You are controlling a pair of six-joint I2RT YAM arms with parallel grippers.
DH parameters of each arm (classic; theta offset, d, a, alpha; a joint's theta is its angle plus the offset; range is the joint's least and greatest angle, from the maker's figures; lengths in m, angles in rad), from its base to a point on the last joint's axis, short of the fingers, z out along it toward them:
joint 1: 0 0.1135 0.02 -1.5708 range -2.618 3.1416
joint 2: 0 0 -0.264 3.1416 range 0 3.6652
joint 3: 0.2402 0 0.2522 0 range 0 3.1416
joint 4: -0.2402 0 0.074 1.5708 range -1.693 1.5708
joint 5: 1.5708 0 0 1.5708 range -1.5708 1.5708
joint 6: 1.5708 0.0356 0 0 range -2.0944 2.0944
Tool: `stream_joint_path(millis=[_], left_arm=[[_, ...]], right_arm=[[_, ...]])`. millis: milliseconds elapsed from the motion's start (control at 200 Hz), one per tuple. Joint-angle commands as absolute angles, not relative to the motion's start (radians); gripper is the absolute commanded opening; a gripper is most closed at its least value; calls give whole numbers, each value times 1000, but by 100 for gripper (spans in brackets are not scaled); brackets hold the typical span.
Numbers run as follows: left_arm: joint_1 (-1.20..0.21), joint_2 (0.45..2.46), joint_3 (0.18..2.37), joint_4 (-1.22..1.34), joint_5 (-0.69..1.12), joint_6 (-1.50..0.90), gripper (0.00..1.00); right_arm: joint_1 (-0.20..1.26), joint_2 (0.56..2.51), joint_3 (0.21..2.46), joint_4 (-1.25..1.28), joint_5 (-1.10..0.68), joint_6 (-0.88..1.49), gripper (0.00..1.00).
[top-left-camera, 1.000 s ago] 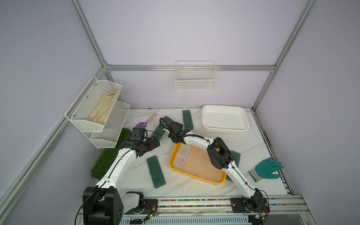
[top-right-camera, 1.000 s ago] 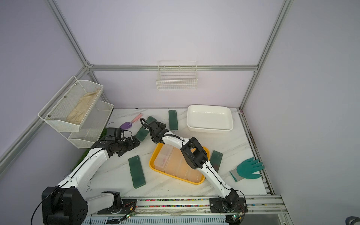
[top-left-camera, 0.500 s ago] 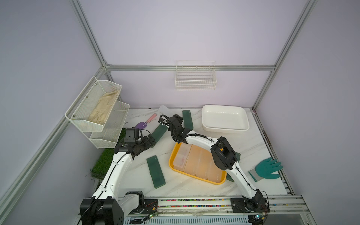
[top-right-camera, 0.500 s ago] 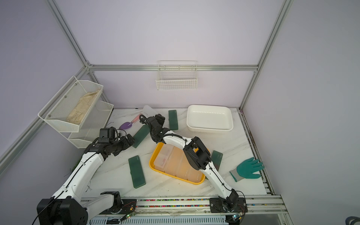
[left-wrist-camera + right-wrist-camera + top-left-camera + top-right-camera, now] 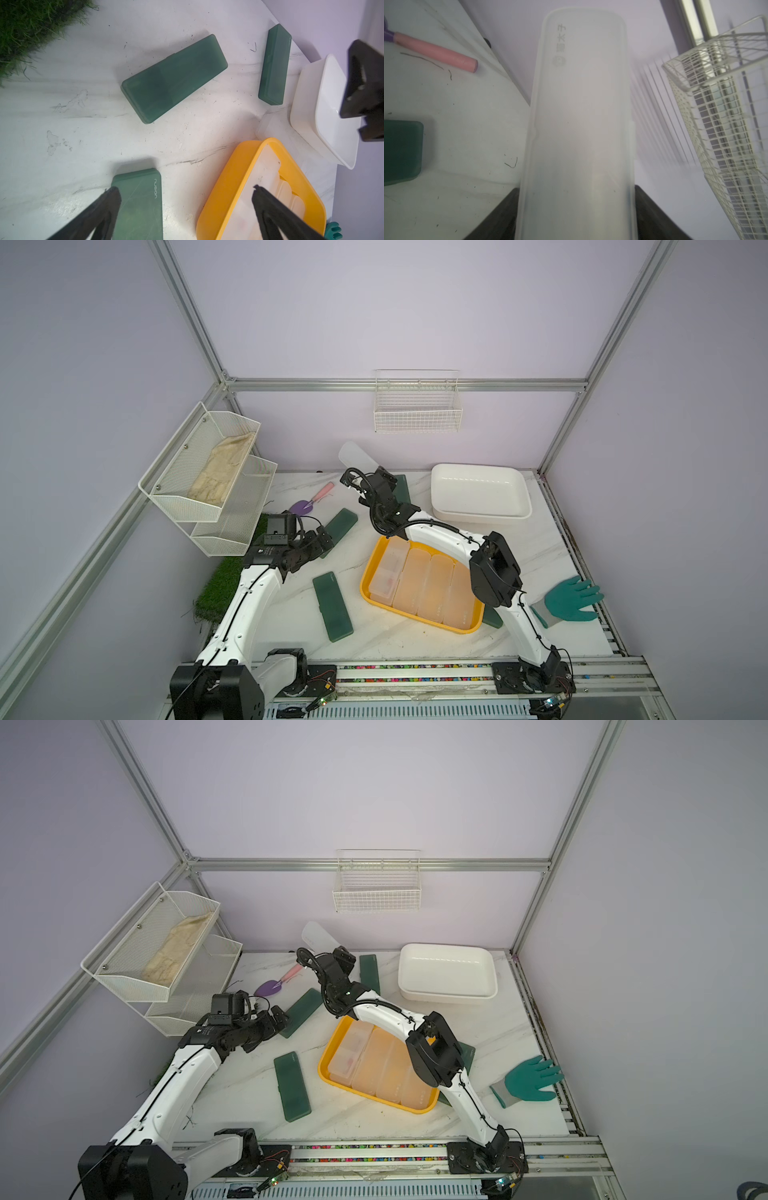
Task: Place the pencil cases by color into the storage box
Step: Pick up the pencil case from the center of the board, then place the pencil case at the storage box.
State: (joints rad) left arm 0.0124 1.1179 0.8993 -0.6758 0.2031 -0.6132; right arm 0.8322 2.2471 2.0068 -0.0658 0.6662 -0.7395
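Beyond the yellow storage box (image 5: 366, 577), your right gripper (image 5: 576, 199) clamps a frosted pencil case (image 5: 354, 454) aloft; left gripper (image 5: 185, 192) gapes empty. Next, probably lower it in.

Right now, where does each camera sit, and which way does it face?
Top views: high at the front, looking down on the table; both arms show.
Left wrist: faces down at green pencil cases and the yellow tray; open left gripper shows.
Right wrist: faces the back wall; right gripper clamps a frosted pencil case.
Shared: top views also show that case.
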Motion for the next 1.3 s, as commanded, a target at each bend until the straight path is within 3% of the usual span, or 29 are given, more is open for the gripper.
stream_joint_path(millis=[0, 665, 1015, 1295], left_arm=[[19, 1094, 968, -661, 245, -592, 100], [1, 1087, 928, -536, 374, -585, 100], [-207, 1086, 987, -534, 222, -529, 100], [-406, 1120, 1032, -553, 97, -458, 100]], right_arm=[[828, 2127, 1974, -150, 645, -528, 60], [796, 1515, 1457, -562, 543, 417, 61], [798, 1336, 1255, -666, 478, 699, 60], [827, 1300, 1144, -688, 424, 855, 59]])
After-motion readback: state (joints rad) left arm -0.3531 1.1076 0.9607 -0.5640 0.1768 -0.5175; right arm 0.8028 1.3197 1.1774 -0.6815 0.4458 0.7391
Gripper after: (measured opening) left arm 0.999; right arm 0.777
